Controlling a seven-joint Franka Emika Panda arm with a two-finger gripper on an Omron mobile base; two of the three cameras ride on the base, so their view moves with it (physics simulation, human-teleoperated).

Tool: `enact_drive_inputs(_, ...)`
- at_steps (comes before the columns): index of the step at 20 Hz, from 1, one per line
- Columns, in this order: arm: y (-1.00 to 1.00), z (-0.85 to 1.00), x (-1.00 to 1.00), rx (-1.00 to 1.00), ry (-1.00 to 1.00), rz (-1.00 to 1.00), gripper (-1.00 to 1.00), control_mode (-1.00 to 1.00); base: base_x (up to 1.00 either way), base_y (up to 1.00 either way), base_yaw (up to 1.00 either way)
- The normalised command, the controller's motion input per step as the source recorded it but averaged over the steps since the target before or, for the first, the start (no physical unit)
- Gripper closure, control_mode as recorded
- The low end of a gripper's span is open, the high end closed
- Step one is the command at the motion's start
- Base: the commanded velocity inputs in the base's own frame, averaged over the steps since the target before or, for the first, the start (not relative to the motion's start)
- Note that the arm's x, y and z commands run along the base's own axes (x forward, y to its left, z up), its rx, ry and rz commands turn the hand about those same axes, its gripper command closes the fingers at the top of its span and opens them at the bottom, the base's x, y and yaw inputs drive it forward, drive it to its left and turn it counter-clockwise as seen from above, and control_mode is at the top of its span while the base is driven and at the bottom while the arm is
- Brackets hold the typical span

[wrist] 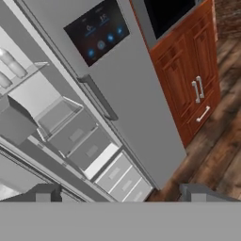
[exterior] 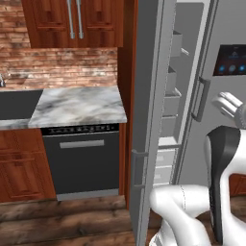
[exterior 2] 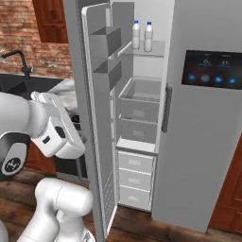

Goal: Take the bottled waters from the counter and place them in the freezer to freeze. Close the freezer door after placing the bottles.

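gripper [wrist: 120, 193]: spread wide, empty | bottled waters [exterior 2: 142, 36]: upright side by side on top freezer [exterior 2: 137, 113] shelf, well ahead of fingertips | freezer door [exterior 2: 97, 118]: swung open beside arm | counter [exterior: 77, 105]: bare marble

I can't read any text; the dispenser panel [exterior 2: 211, 70] shows just blurred blue-lit icons, nothing legible.

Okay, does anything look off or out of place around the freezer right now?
Nothing is spilled, tipped or damaged. Both bottled waters stand upright side by side on the freezer's top shelf. The one loose end is the freezer door, which hangs wide open. The gripper is open and empty.
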Motion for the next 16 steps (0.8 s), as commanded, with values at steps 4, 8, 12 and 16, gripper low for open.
enact_drive_inputs(4,0.31,0.00,-0.50,-0.04,-0.05,0.00,-1.00,-1.00,0.00,0.00,0.00)
enact_drive_inputs(8,0.69,0.00,-0.64,-0.12,-0.04,0.01,-1.00,-1.00,0.00,0.00,0.00)
enact_drive_inputs(12,0.92,0.00,0.00,-0.17,0.00,0.00,-1.00,-1.00,0.00,0.00,0.00)
enact_drive_inputs(16,0.98,0.00,0.27,-0.13,-0.01,-0.06,-1.00,-1.00,0.00,0.00,0.00)
